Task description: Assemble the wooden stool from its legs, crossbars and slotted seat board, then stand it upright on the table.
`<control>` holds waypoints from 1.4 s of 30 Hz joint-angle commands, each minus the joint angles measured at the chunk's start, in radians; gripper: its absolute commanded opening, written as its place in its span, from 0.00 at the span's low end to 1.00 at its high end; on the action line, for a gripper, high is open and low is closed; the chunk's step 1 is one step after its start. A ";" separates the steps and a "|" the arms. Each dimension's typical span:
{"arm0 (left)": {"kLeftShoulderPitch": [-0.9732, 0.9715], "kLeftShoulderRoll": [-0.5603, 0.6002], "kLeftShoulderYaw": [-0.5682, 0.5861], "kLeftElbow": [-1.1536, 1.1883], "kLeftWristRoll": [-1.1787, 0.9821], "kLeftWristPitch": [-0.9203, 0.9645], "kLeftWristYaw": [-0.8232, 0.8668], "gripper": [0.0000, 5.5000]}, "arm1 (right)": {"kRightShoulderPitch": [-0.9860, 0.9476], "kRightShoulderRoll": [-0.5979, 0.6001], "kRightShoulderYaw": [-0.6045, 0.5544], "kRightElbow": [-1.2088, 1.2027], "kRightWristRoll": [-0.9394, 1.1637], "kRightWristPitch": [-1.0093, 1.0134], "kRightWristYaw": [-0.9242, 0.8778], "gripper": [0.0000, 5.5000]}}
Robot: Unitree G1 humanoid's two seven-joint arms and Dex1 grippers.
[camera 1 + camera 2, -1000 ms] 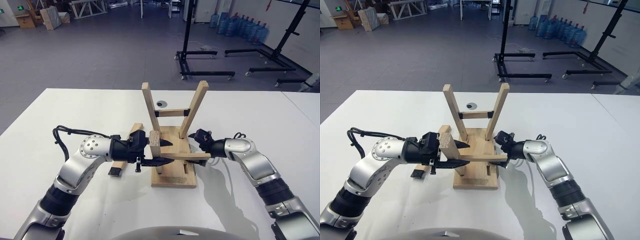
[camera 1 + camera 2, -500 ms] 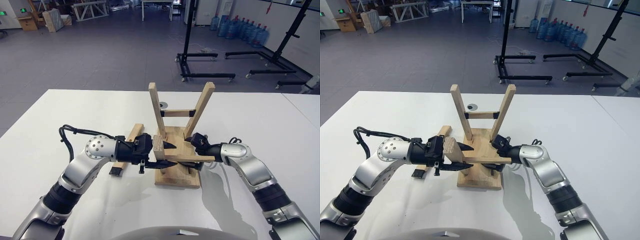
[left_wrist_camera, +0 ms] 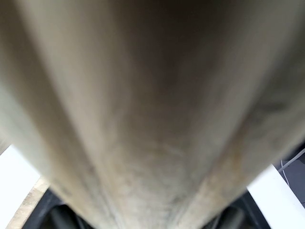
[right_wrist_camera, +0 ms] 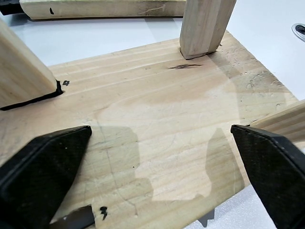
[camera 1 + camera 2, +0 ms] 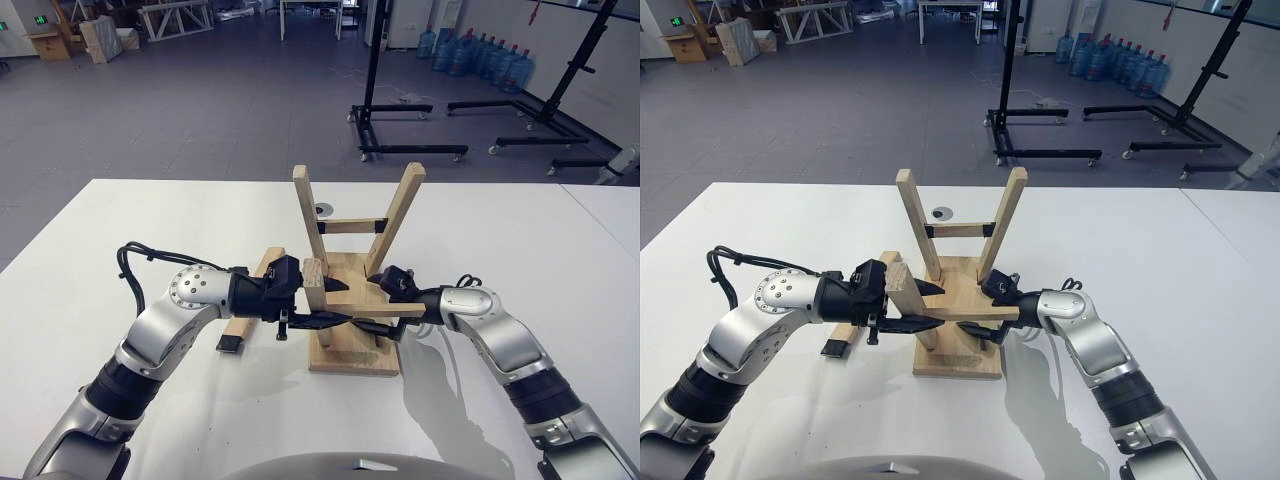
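Grip: left fingers [image 5: 335, 291] clamped on a third leg [image 5: 313, 283], whose crossbar [image 5: 385, 311] reaches toward the right fingers [image 4: 43, 157], spread empty just above the seat board [image 5: 350, 357]. Beyond both, two joined legs [image 5: 305, 215] stand slotted, crowding the board. Behind the left fingers a loose leg [image 5: 268, 262] lies on the counter [image 5: 500, 230]. Roughly half assembled; upending remains.

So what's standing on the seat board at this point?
Two far legs, joined by a crossbar, rise from the seat board. The left gripper holds a third leg at the board's near left. The right gripper hides the near right.
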 commanded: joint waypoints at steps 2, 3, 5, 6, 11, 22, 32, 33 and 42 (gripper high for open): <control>0.049 0.035 -0.056 0.057 0.069 0.084 -0.003 0.37 | 0.013 0.005 0.017 0.001 -0.007 0.012 -0.006 0.98; 0.047 0.033 -0.053 0.057 0.069 0.083 0.001 0.37 | 0.012 0.005 0.017 0.001 -0.006 0.013 -0.005 0.98; 0.044 0.029 -0.049 0.059 0.068 0.084 0.008 0.37 | 0.010 0.005 0.018 0.001 -0.006 0.013 -0.004 0.98; 0.041 0.030 -0.049 0.060 0.067 0.089 0.008 0.44 | 0.010 0.006 0.018 0.002 -0.006 0.013 -0.004 0.98; 0.040 0.021 -0.042 0.061 0.089 0.102 0.005 0.55 | 0.010 0.010 0.019 0.004 -0.009 0.011 -0.006 0.98; 0.073 0.106 0.010 0.033 0.142 0.080 -0.032 0.82 | 0.023 0.010 0.013 0.015 -0.017 0.002 -0.021 0.98; 0.253 0.137 0.399 -0.094 0.134 0.454 0.371 0.98 | 0.099 0.018 -0.046 0.013 -0.007 -0.010 -0.099 0.98; 0.236 0.085 0.418 -0.097 0.134 0.550 0.457 0.98 | 0.107 0.021 -0.057 0.006 0.001 -0.007 -0.110 0.98; 0.263 -0.251 0.473 -0.197 0.070 0.912 0.766 0.98 | 0.109 0.046 -0.080 -0.020 0.034 0.013 -0.147 0.98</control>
